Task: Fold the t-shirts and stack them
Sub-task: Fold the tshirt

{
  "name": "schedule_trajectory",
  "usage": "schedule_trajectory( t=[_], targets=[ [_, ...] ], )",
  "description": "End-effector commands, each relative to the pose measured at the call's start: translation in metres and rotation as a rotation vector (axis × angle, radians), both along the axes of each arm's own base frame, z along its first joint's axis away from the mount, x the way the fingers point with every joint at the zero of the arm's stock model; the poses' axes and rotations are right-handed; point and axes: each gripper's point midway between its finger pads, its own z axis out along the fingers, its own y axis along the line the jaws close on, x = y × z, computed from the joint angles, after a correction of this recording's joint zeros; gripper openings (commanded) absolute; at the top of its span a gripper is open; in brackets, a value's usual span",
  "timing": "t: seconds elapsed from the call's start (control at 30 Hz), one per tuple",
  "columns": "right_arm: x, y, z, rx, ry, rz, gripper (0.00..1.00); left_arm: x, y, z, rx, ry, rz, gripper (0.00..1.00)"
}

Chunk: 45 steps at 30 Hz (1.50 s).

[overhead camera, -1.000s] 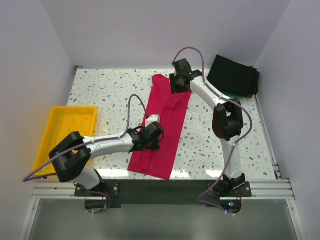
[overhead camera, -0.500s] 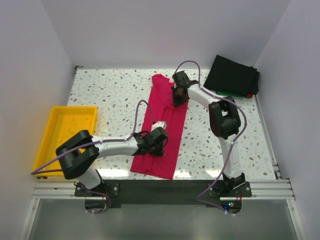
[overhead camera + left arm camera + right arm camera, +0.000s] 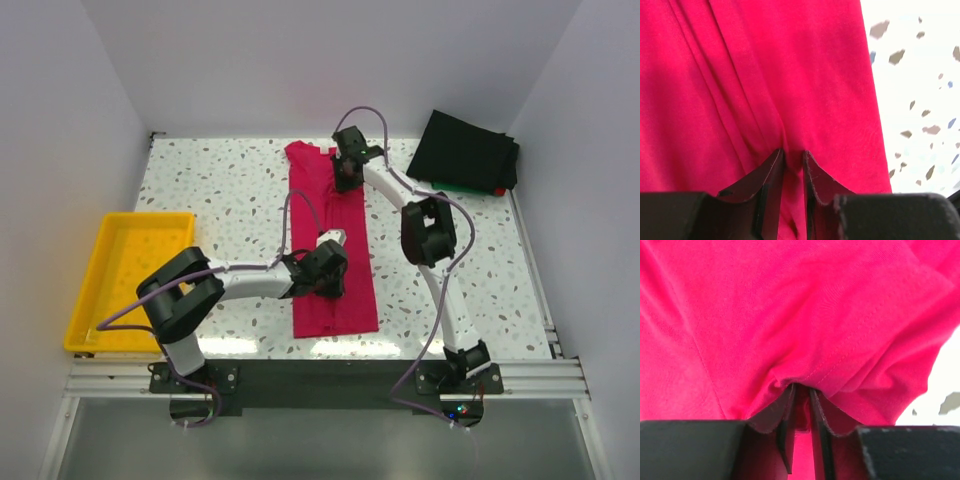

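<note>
A crimson-pink t-shirt (image 3: 330, 235) lies folded into a long narrow strip down the middle of the table. My left gripper (image 3: 328, 275) is shut on a pinch of its cloth near the lower part; the left wrist view shows the cloth (image 3: 765, 75) bunched between the jaws (image 3: 793, 155). My right gripper (image 3: 345, 170) is shut on the shirt's far end, with a hem fold (image 3: 840, 360) pinched between its jaws (image 3: 802, 390). A stack of folded dark shirts (image 3: 468, 152), black on top with green and red edges below, sits at the back right.
A yellow plastic tray (image 3: 128, 275) stands at the left edge of the table. The speckled tabletop (image 3: 220, 190) is bounded by white walls at the back and sides. The arm bases are bolted along the near rail (image 3: 320, 378).
Both grippers have swung the shirt: its near end moved right and its far end moved left, so the strip now lies nearly straight front to back instead of slanted.
</note>
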Motion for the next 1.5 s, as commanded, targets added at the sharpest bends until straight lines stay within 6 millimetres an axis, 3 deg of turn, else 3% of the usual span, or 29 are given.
schedule_trajectory(
  t=[0.0, 0.1, 0.13, 0.23, 0.3, 0.33, 0.37, 0.47, 0.5, 0.57, 0.6, 0.63, 0.77, 0.8, 0.87, 0.9, 0.93, 0.97, 1.0, 1.03, 1.07, 1.1, 1.17, 1.2, 1.3, 1.47],
  targets=[
    [0.011, -0.021, -0.027, -0.086, 0.013, -0.008, 0.24, 0.009, -0.011, 0.002, -0.044, 0.036, -0.01, 0.27],
    [0.019, -0.011, -0.006, -0.044, -0.032, 0.015, 0.3, 0.018, -0.021, 0.017, -0.068, 0.008, -0.028, 0.27],
    [0.023, -0.008, 0.011, -0.027, -0.063, 0.02, 0.32, 0.02, -0.022, 0.022, -0.069, 0.001, -0.032, 0.27],
    [0.026, -0.006, 0.039, -0.007, -0.108, 0.031, 0.39, 0.025, -0.026, 0.038, -0.087, -0.032, -0.05, 0.3],
    [0.026, -0.006, 0.071, 0.011, -0.153, 0.035, 0.44, 0.027, -0.027, 0.054, -0.113, -0.057, -0.057, 0.34],
    [0.025, -0.006, 0.08, 0.014, -0.165, 0.037, 0.46, 0.028, -0.027, 0.064, -0.13, -0.073, -0.06, 0.34],
    [0.024, -0.007, 0.106, 0.029, -0.202, 0.034, 0.5, 0.028, -0.027, 0.071, -0.141, -0.084, -0.061, 0.35],
    [0.017, -0.009, 0.139, 0.053, -0.241, 0.032, 0.57, 0.029, -0.022, 0.094, -0.181, -0.114, -0.052, 0.38],
    [0.013, -0.012, 0.162, 0.07, -0.272, 0.021, 0.59, 0.03, -0.018, 0.099, -0.185, -0.12, -0.046, 0.4],
    [0.004, -0.015, 0.173, 0.076, -0.267, 0.012, 0.61, 0.029, -0.009, 0.112, -0.199, -0.142, -0.025, 0.42],
    [-0.004, -0.018, 0.194, 0.098, -0.289, -0.007, 0.61, 0.028, -0.003, 0.113, -0.196, -0.14, -0.012, 0.45],
    [-0.012, -0.022, 0.186, 0.093, -0.257, -0.019, 0.61, 0.025, 0.005, 0.118, -0.203, -0.144, 0.0, 0.46],
    [-0.054, -0.024, 0.19, 0.201, -0.217, -0.061, 0.61, 0.019, 0.041, 0.112, -0.159, -0.138, 0.087, 0.47],
    [-0.083, -0.028, 0.178, 0.223, -0.169, -0.056, 0.61, 0.014, 0.053, 0.105, -0.132, -0.121, 0.107, 0.47],
    [-0.107, -0.017, 0.17, 0.295, -0.162, -0.054, 0.59, 0.005, 0.074, 0.094, -0.115, -0.097, 0.148, 0.44],
    [-0.136, -0.024, 0.133, 0.268, -0.088, -0.062, 0.58, 0.0, 0.08, 0.089, -0.11, -0.08, 0.155, 0.43],
    [-0.158, -0.017, 0.144, 0.289, -0.114, -0.037, 0.58, -0.008, 0.089, 0.08, -0.103, -0.06, 0.161, 0.42],
    [-0.181, -0.021, 0.117, 0.273, -0.072, -0.044, 0.57, -0.014, 0.091, 0.076, -0.108, -0.046, 0.15, 0.41],
    [-0.203, -0.011, 0.111, 0.268, -0.062, -0.007, 0.57, -0.019, 0.092, 0.074, -0.117, -0.037, 0.14, 0.41],
    [-0.219, -0.011, 0.118, 0.282, -0.078, 0.005, 0.57, -0.027, 0.096, 0.063, -0.1, -0.014, 0.121, 0.4],
    [-0.234, -0.009, 0.112, 0.292, -0.063, 0.005, 0.56, -0.033, 0.096, 0.061, -0.106, 0.003, 0.101, 0.4],
    [-0.263, -0.008, 0.088, 0.276, -0.002, 0.036, 0.56, -0.037, 0.097, 0.059, -0.103, 0.01, 0.089, 0.4],
    [-0.289, -0.006, 0.088, 0.326, 0.008, 0.04, 0.53, -0.044, 0.102, 0.051, -0.084, 0.028, 0.067, 0.4],
    [-0.311, -0.007, 0.074, 0.316, 0.049, 0.065, 0.52, -0.046, 0.103, 0.049, -0.077, 0.033, 0.061, 0.4],
    [-0.34, -0.01, 0.069, 0.312, 0.063, 0.088, 0.51, -0.053, 0.105, 0.042, -0.071, 0.055, 0.047, 0.4],
    [-0.36, -0.005, 0.071, 0.317, 0.074, 0.129, 0.5, -0.068, 0.102, 0.025, -0.083, 0.119, 0.011, 0.4]
  ],
)
